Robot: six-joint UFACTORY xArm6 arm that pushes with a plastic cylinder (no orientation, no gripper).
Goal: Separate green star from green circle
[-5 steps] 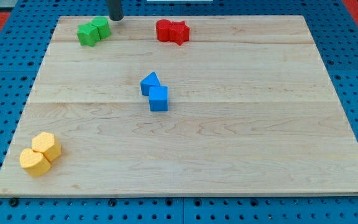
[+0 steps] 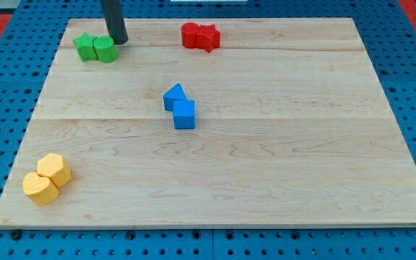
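The green star (image 2: 86,46) and the green circle (image 2: 105,50) sit side by side, touching, near the board's top left corner; the star is on the view's left. My tip (image 2: 118,40) is on the board just to the upper right of the green circle, touching or almost touching it. The dark rod rises out of the view's top.
Two red blocks (image 2: 199,36) touch each other at the top middle. A blue triangle (image 2: 174,96) and a blue cube (image 2: 184,114) touch at the centre. Two yellow blocks (image 2: 46,178) sit at the bottom left. The wooden board (image 2: 302,144) lies on a blue pegboard.
My tip moved left and down the view. The two green blocks slid left together and turned, and now lie side by side.
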